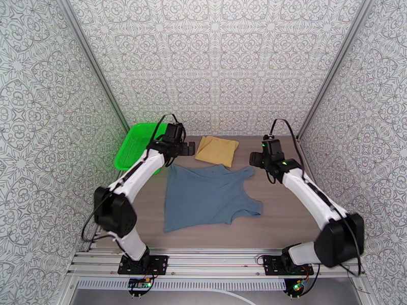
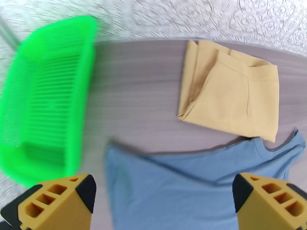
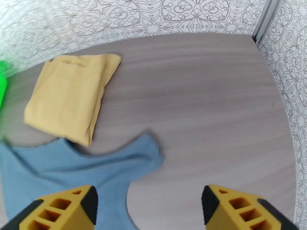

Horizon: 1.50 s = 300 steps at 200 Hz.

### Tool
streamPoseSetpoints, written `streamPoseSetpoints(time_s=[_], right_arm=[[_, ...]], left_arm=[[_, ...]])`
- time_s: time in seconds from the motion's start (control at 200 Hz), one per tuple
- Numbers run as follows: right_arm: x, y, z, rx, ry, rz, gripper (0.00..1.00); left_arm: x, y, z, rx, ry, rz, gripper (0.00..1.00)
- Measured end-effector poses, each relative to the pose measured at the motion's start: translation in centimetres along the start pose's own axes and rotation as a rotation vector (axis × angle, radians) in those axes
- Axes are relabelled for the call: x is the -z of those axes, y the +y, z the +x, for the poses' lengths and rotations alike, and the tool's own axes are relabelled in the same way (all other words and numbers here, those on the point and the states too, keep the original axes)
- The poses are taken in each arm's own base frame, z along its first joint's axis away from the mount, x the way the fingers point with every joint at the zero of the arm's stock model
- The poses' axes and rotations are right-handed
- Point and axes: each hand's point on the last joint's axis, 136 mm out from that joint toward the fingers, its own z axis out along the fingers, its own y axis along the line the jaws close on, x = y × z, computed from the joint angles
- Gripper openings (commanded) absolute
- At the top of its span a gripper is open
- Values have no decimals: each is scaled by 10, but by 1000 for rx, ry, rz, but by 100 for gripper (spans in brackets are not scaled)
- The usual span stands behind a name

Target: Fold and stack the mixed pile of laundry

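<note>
We see left claw [image 2: 164, 196] wide, empty, over the tank top [image 2: 184, 181]; folded yellow cloth [image 2: 234, 100] ahead-right of it, basket [image 2: 46, 92] to its left. Our right claw [image 3: 149, 202] is wide too, empty, top's strap ahead-left.

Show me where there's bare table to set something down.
Bare grey wooden table lies right of the slate-blue sleeveless tank top, and between the bright green mesh basket and folded mustard-yellow cloth. Crowded where cloth meets top.

White arms [image 1: 147, 171], black joints, yellow-fingered hands [image 2: 163, 192] [image 3: 149, 202].
</note>
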Motion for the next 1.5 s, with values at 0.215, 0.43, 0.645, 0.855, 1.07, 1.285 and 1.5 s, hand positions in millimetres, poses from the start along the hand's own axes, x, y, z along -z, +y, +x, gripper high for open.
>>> streamPoseSetpoints(time_s=[0.215, 0.43, 0.645, 0.855, 1.07, 1.285, 1.5], right_arm=[[42, 2, 24, 9, 44, -98, 72], [46, 13, 57, 19, 148, -191, 70], [37, 31, 80, 47, 232, -261, 70], [24, 49, 99, 70, 292, -315, 70], [18, 61, 106, 85, 305, -351, 70], [17, 64, 114, 92, 321, -366, 69], [24, 81, 128, 143, 345, -403, 67]], left_arm=[[65, 18, 69, 86, 137, -54, 78], [88, 37, 232, 253, 418, -78, 67], [99, 56, 311, 523, 504, -137, 66], [78, 56, 358, 670, 612, -232, 66], [62, 47, 368, 731, 643, -263, 66], [51, 47, 376, 752, 650, -285, 63], [49, 54, 380, 756, 687, -344, 23]])
